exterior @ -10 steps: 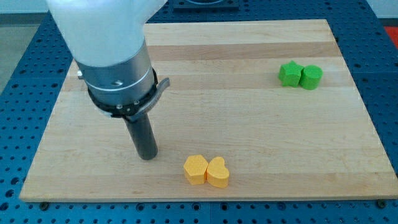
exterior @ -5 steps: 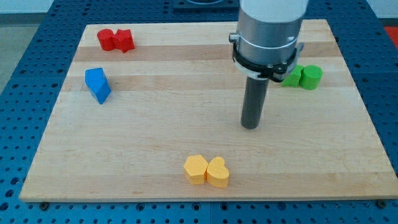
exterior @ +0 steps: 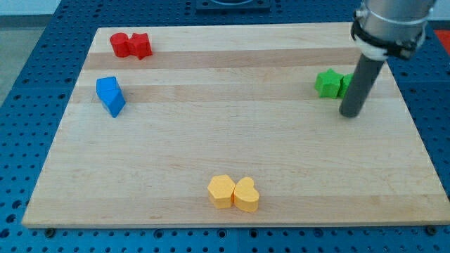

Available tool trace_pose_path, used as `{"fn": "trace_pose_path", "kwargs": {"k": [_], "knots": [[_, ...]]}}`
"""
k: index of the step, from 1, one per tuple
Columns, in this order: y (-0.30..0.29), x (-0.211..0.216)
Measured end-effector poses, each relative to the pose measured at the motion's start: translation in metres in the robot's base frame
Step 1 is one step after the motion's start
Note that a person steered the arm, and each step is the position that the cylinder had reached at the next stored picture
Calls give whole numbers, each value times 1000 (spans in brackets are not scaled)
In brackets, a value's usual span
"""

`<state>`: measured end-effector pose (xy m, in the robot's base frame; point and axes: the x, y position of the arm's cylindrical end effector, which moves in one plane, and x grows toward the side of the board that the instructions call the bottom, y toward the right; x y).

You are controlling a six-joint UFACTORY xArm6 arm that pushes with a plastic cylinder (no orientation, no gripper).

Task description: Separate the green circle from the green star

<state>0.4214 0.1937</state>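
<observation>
My tip (exterior: 351, 113) sat down on the wooden board (exterior: 232, 147) near the view's right edge, just below the green pair. The rod rose right in front of the green circle (exterior: 346, 85), hiding most of it, so only a sliver showed beside the green star (exterior: 326, 82); the two looked pressed together. No fingers here to open or close, just a plain rod. Over at the view's top left, two red blocks (exterior: 131, 45) sat touching. Below them, two blue blocks (exterior: 110, 95) huddled together. Down at the view's bottom centre, a yellow pair (exterior: 233, 192) sat side by side, one clearly a heart. All were well apart from my tip.
</observation>
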Motion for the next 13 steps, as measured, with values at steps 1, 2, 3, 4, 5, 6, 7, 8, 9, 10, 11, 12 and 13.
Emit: {"fn": "trace_pose_path", "kwargs": {"k": [1, 2, 3, 4, 5, 6, 7, 8, 9, 10, 11, 12, 13], "knots": [[0, -24], [0, -28], [15, -26], [46, 1], [70, -20], [66, -41], [51, -34], [33, -36], [7, -46], [-23, -60], [-49, -67], [-34, -52], [21, 3]]}}
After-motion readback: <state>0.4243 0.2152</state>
